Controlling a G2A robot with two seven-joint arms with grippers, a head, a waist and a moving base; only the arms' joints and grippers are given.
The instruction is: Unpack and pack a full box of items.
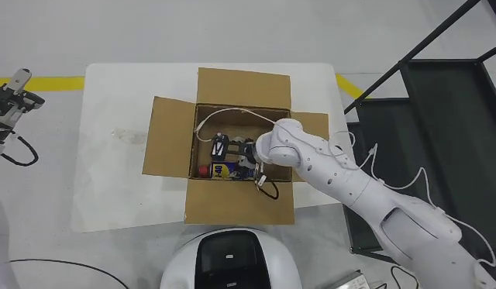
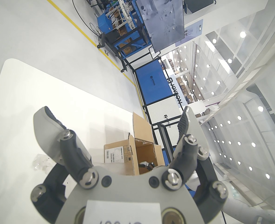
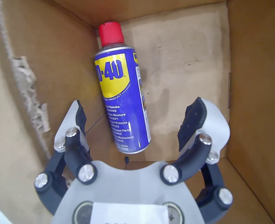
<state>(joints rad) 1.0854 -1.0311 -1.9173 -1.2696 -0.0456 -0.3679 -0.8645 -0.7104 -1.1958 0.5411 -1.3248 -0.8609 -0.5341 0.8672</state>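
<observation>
Between the spread, empty fingers of the right gripper, deep inside the brown cardboard box, lies a blue-and-yellow metal spray can with a red cap, not yet grasped, apparently the last item to unpack before repacking begins.

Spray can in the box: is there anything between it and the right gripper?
Nothing visible. The right gripper is open inside the cardboard box, right above the spray can, which lies on the floor close along one wall. That wall may leave one finger little room.
</observation>
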